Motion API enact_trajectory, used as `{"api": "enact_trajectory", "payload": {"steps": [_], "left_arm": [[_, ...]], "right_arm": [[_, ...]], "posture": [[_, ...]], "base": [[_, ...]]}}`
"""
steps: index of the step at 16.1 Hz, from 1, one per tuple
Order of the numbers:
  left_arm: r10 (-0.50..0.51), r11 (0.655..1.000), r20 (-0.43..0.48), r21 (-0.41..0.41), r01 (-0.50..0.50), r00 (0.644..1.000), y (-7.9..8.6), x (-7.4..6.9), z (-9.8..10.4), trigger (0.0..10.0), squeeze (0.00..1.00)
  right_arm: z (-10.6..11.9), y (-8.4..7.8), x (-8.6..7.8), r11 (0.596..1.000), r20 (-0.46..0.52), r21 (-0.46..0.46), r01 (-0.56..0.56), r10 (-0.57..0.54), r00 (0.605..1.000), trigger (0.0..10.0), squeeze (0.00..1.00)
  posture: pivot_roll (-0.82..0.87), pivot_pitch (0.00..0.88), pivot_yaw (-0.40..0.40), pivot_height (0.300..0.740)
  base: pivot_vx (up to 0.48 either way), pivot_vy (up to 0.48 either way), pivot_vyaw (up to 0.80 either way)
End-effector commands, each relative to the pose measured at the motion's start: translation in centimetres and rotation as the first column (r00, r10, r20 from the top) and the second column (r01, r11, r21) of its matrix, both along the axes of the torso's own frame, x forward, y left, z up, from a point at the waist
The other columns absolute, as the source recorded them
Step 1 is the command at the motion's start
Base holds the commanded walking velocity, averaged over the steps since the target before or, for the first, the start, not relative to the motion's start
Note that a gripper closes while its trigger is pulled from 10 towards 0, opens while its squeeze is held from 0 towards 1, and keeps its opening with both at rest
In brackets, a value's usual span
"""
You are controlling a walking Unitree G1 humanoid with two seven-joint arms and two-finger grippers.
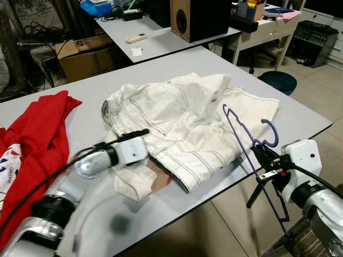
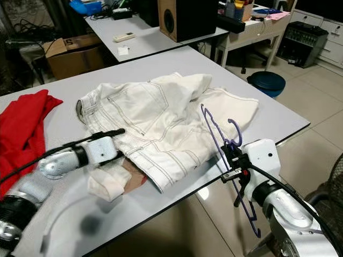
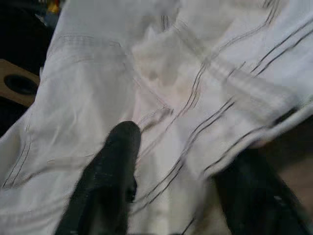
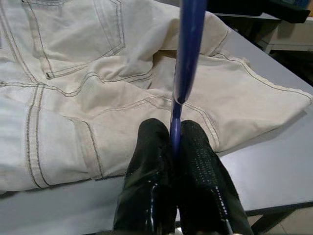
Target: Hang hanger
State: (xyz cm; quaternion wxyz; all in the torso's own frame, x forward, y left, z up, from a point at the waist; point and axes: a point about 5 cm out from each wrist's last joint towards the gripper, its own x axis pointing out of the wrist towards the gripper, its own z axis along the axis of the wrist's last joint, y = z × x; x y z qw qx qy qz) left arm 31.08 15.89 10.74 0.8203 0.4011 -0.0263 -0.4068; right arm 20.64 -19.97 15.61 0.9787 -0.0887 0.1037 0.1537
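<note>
1 thin blue-violet hanger (image 1: 252, 155), a wire-slim frame with a curled hook at its top, stands tilted at the near right edge of the grey table (image 1: 300, 126), its lower bar hanging out past the tabletop over the tiled floor (image 1: 321, 91). The right gripper (image 4: 172, 142) is clamped on it: the 2 black textured fingers (image 4: 195, 147) are pressed together with the hanger's rod squeezed between them, just below the hook.

Behind the hanger lies 1 pair of cream-white denim trousers (image 1: 182, 126), crumpled, with dark double stitching and a patch pocket facing up. The left gripper (image 1: 136, 134) reaches over the trousers' near edge; in the left wrist view its 2 fingers (image 3: 115, 171) stand apart, 1 lying on the cloth and the other beside the hem. Just beside that arm sits 1 small rolled white cloth (image 1: 134, 182). Well apart, on the left end of the table, lies 1 soft red garment (image 1: 43, 128). Beyond stand a 2nd grey table (image 1: 161, 40) carrying 1 wooden speaker (image 1: 195, 19) and 1 white remote (image 1: 135, 38), with 1 cardboard box (image 1: 83, 53) on the floor.
</note>
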Motion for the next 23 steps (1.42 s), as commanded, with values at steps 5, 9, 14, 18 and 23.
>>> {"api": "enact_trajectory", "payload": {"steps": [5, 9, 14, 18, 23], "left_arm": [[-0.045, 0.999, -0.011, -0.009, 0.045, 0.999, -0.7, -0.2, 0.0, 0.0, 0.0], [-0.054, 0.998, -0.033, -0.027, 0.053, 0.998, -1.1, -0.4, -0.4, 0.0, 0.0], [-0.026, 0.992, -0.034, -0.121, 0.022, 0.999, -1.5, -0.6, -0.1, 0.0, 0.0], [0.046, 0.957, 0.012, -0.286, -0.04, 0.999, -2.2, 0.5, 2.4, 0.0, 0.0], [0.213, 0.8, 0.149, -0.595, -0.084, 0.966, -2.8, 3.4, 11.1, 0.0, 0.0]], "right_arm": [[0.0, 0.3, 0.3, 1.0, 0.01, 0.006, -0.013, 0.013, 1.0, 10.0, 0.0], [-0.1, 0.4, 0.3, 1.0, 0.009, 0.007, -0.018, 0.018, 1.0, 10.0, 0.0], [0.1, 0.2, 0.6, 1.0, 0.024, -0.003, -0.007, 0.007, 1.0, 10.0, 0.0], [0.8, -0.5, 1.2, 0.998, 0.082, 0.0, 0.066, -0.066, 0.994, 10.0, 0.0], [1.3, -1.6, 1.3, 0.983, 0.138, 0.022, 0.181, -0.182, 0.973, 10.0, 0.0]], "posture": [[-0.13, 0.0, 0.079, 0.74], [-0.13, 0.0, 0.083, 0.74], [-0.13, 0.0, 0.072, 0.74], [-0.13, 0.0, 0.078, 0.74], [-0.14, 0.0, 0.098, 0.74]], "base": [[0.0, 0.0, 0.0], [0.0, 0.0, 0.0], [0.0, 0.0, 0.0], [0.0, 0.0, 0.0], [0.0, 0.0, 0.0]]}}
